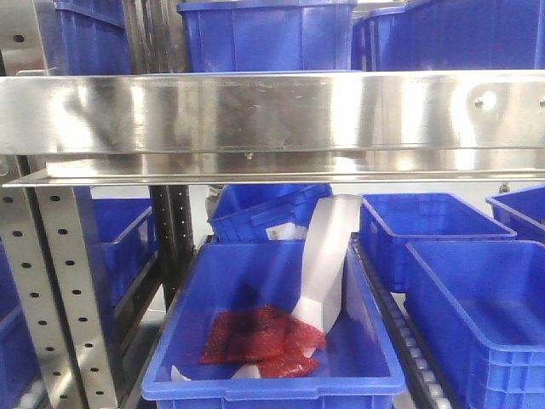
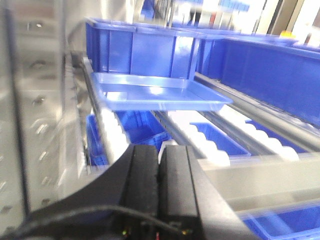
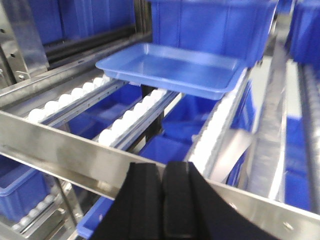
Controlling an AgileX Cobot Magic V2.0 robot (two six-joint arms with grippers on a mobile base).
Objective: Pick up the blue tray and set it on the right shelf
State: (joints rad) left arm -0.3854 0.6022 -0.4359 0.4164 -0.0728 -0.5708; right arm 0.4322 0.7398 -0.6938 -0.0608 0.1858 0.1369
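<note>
Presently, blue tray (image 3: 172,70): resting empty on white roller tracks (image 3: 132,117) of the rack level, tilted slightly, just in front of a deep blue bin (image 3: 210,22); seen also in the left wrist view (image 2: 155,92), lying on the rollers (image 2: 112,135) with a deep bin (image 2: 137,47) right behind it; touched by neither pincer.
Left pincer (image 2: 161,170): black fingers pressed together, nothing between them; hovering near the rack front, well short of the tray.
Right pincer (image 3: 161,200): black fingers closed against each other, gripping nothing; poised just above a shiny metal front rail (image 3: 60,150), apart from the tray.
Right shelf (image 1: 272,115): broad reflective stainless front edge spanning the front view, rivets visible toward the right end; carried on perforated metal uprights (image 1: 64,290); deep blue bins (image 1: 264,34) standing on top.
Lower front bin (image 1: 272,332): deep blue, below the steel shelf; holding red mesh packets (image 1: 260,336) and a white curved strip (image 1: 328,260) leaning up out of it.
Neighbouring bins (image 1: 477,298): deep blue, to the right of that bin, on a roller track; contents not clear.
Sharpness: left wrist view blurred, fine detail unreadable.
</note>
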